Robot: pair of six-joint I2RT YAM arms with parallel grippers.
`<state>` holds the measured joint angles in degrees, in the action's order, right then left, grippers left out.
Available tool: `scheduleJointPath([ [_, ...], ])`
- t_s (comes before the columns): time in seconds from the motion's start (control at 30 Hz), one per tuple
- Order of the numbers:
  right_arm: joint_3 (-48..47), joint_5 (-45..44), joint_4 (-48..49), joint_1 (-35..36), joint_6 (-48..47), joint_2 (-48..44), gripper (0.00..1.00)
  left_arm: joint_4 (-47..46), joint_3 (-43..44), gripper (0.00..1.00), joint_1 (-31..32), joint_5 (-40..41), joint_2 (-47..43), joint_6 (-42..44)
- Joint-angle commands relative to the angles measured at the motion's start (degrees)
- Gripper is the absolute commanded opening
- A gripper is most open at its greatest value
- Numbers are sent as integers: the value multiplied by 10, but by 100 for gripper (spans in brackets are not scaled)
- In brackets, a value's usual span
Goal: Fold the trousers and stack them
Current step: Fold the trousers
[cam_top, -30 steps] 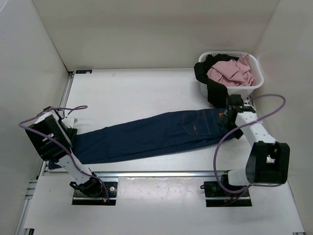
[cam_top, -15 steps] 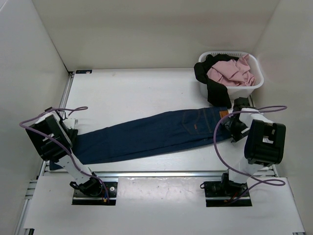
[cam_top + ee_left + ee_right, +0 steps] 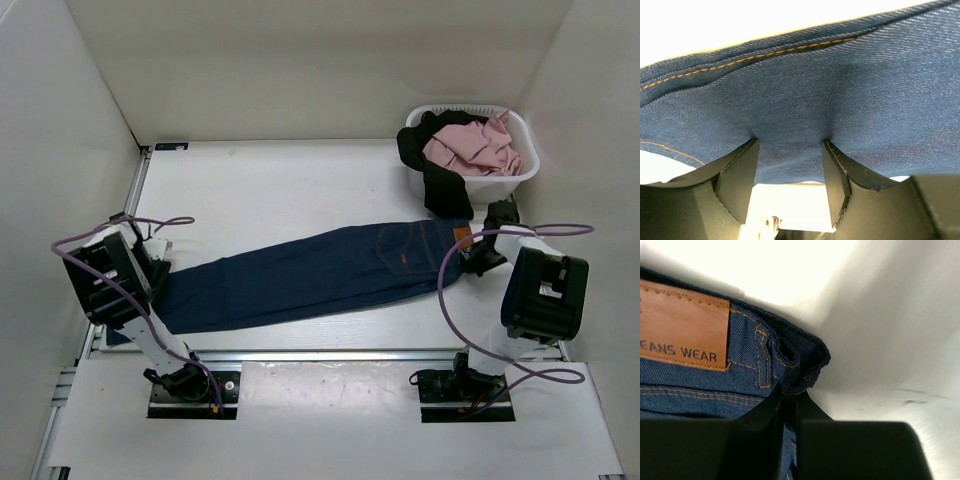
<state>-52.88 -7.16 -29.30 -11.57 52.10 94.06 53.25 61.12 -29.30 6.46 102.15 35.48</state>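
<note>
The trousers (image 3: 320, 275) lie stretched flat on the white table (image 3: 280, 190), waistband end just in front of the basket (image 3: 495, 186), legs running far left of it. The right gripper (image 3: 789, 396) pinches the waistband corner. The left gripper (image 3: 790, 145), farthest from the basket, has its 2 fingers spread around the leg hem. A black garment (image 3: 437, 185) overhangs the basket's rim. White walls (image 3: 300, 60) enclose 3 sides.

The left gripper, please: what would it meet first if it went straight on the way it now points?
The trousers. The left gripper has its open fingertips right against the dark denim, so it would likely push into that cloth at once; what lies behind is hidden.
</note>
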Motion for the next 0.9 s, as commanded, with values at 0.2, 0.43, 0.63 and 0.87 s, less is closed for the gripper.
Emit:
scheduleJointPath([
  [0.2, 29, -196, -43, -37, -114, -191, 0, -25, 33, 65, 88, -7, 14, -43],
  [0.43, -41, -195, -34, 52, -248, -336, 0, -20, 70, 65, 147, 12, 32, -59],
  [0.63, -103, -281, -34, 453, -290, -298, 0, -20, 81, 65, 166, 24, 63, -73],
  [0.87, -160, -393, -22, 727, -198, -137, 0, -15, 70, 66, 173, 36, 77, -96],
])
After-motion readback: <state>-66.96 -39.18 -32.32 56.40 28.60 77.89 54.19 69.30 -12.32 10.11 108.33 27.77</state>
